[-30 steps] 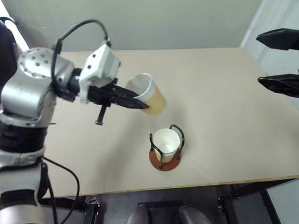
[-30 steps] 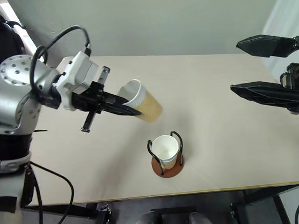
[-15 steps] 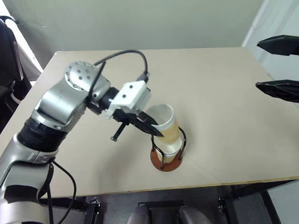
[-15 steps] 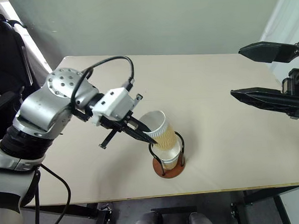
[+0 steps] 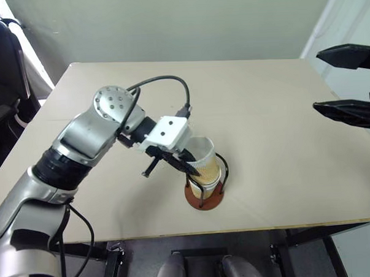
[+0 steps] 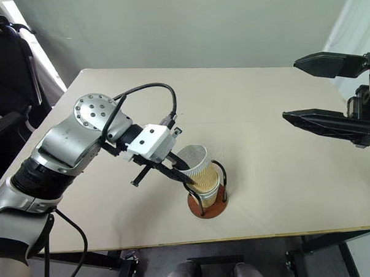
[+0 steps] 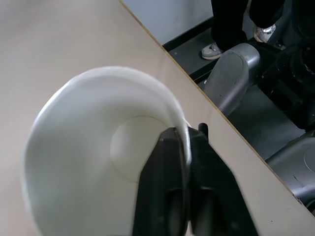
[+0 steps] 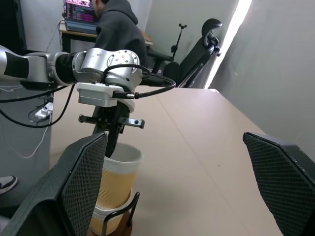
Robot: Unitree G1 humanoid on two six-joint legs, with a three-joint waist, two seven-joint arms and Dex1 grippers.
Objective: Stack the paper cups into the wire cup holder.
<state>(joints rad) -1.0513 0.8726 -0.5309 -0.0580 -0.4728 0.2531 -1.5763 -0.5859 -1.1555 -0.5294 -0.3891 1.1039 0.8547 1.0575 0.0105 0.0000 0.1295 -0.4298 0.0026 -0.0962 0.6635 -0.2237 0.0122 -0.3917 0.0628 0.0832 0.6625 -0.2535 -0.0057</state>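
I find no text I can read anywhere — no label, brand, number or sign. The paper cups [image 6: 197,169] in the wire cup holder [image 6: 207,206] carry a plain tan outside with no print I can make out. Off beyond the table's left side, a person's monitor [image 8: 80,10] glows with coloured lines — too small for me to read.

A tan-yellow paper cup [image 6: 199,171], white inside with a rolled rim, sits tilted toward ten o'clock, nested in another cup [image 6: 207,194] standing in the wire cup holder [image 6: 207,206] near the table's six o'clock edge.
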